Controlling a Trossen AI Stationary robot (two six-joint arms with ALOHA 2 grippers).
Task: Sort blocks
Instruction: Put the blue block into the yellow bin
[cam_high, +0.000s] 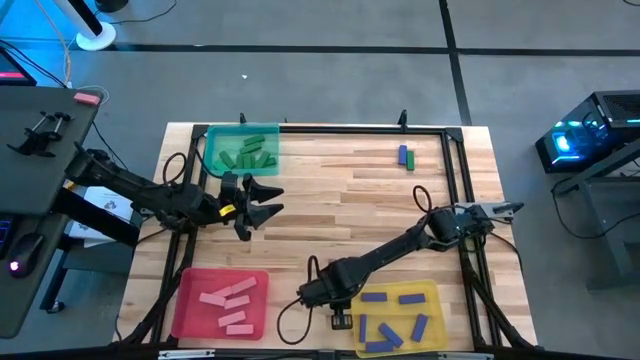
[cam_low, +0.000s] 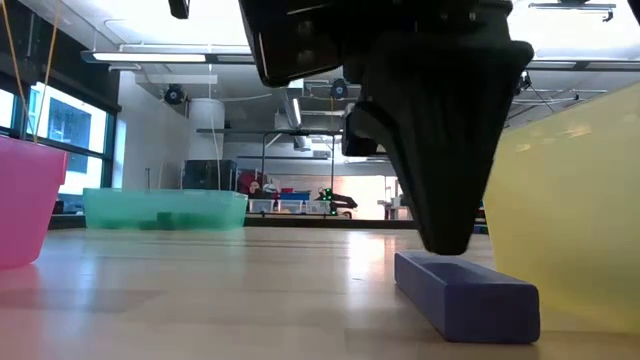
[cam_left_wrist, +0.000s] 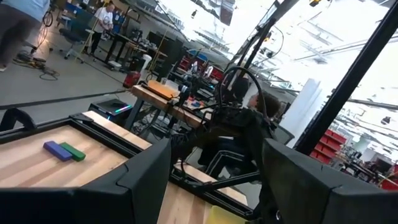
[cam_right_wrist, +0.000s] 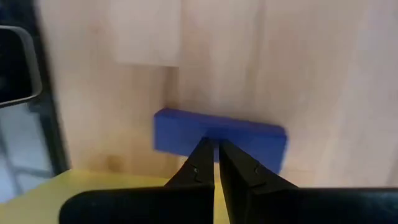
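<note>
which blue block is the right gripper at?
The small flat blue block on the bare wood just outside the yellow tray, under the shut right gripper. The other blue blocks lie inside that tray or at the table's far side.

No readable text, labels, brands, numbers or signs in any view; nothing legible on table, trays, blocks or arms.

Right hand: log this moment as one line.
right hand shut, tips down at blue block on table beside yellow tray | left hand open, waiting near green tray
</note>
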